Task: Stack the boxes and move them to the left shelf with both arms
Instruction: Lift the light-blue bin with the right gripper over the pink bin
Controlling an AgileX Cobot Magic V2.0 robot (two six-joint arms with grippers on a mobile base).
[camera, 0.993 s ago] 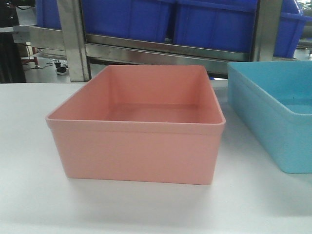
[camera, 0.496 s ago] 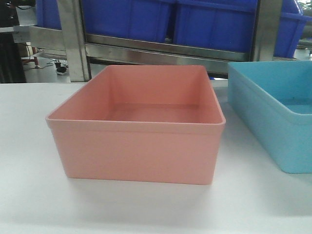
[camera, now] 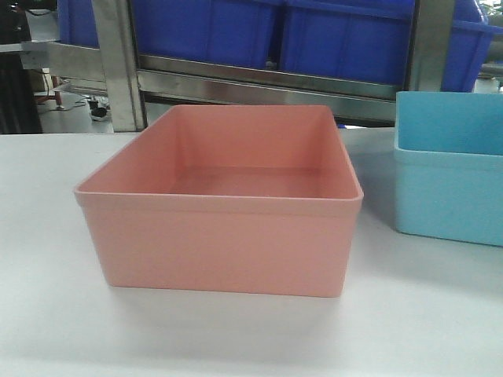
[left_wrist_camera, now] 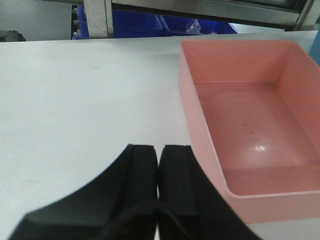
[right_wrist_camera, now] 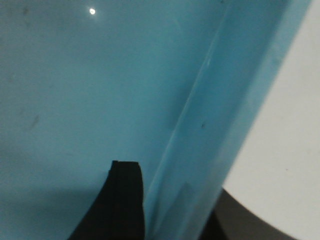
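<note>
1. My left tool (left_wrist_camera: 159,155) hovers low over the white counter (left_wrist_camera: 75,100) with its two black pads pressed together and nothing between them. It is parked there, I judge, to stay out of the way until it is needed.
2. The salmon-pink open-top plastic bin (camera: 220,236) sits flat on the counter, just ahead and to the right of that tool. Its near left corner is closest to the pads but apart from them. It stands empty and square, ready to receive the other bin.
3. My right tool (right_wrist_camera: 172,200) straddles a side wall of the light blue open-top plastic bin (camera: 448,188), one black finger (right_wrist_camera: 125,200) inside and a dark part outside. I read it as clamped on that wall, a rim grip suited to lifting an empty bin.
4. From the front view, the blue bin is off to the right of the pink one, well apart and not yet stacked.
5. Behind the counter a stainless-steel rack frame (camera: 267,78) carries dark blue crates (camera: 204,31). I see no roller shelf from here.
</note>
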